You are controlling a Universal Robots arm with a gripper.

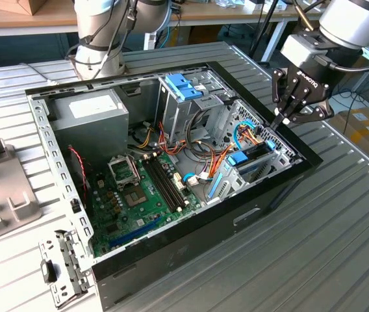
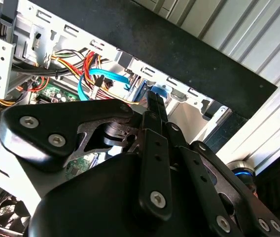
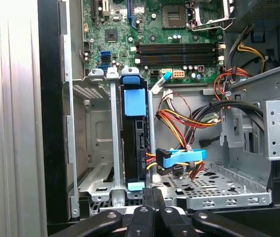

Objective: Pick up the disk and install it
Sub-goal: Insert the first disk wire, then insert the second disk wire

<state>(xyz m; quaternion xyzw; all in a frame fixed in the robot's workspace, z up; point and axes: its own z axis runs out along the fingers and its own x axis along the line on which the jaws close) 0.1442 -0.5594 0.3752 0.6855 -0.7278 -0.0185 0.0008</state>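
Disk (image 3: 134, 143) installation was at its seating stage when I checked the feeds. My claw (image 1: 280, 121) had its fingers together, their tips beside the near end of the disk rather than clamped around it; in the first wrist view the closed fingertips (image 3: 152, 193) met just beside the drive's pale-blue end tab. The disk stood on edge in the drive bay (image 3: 93, 143) at the front corner of the computer case (image 1: 171, 227), light-blue rails showing at both ends, with an empty slot beside it. Blue data cable (image 3: 182, 158) and a bundle of coloured power leads (image 3: 184, 121) lay close alongside, loose and near the connector end. Further out sat the motherboard (image 3: 174, 49), and the case rested on the ribbed metal counter (image 1: 314, 247). I judged the drive nearly home; the next move called for opening the fingers, keeping clear of the cables.
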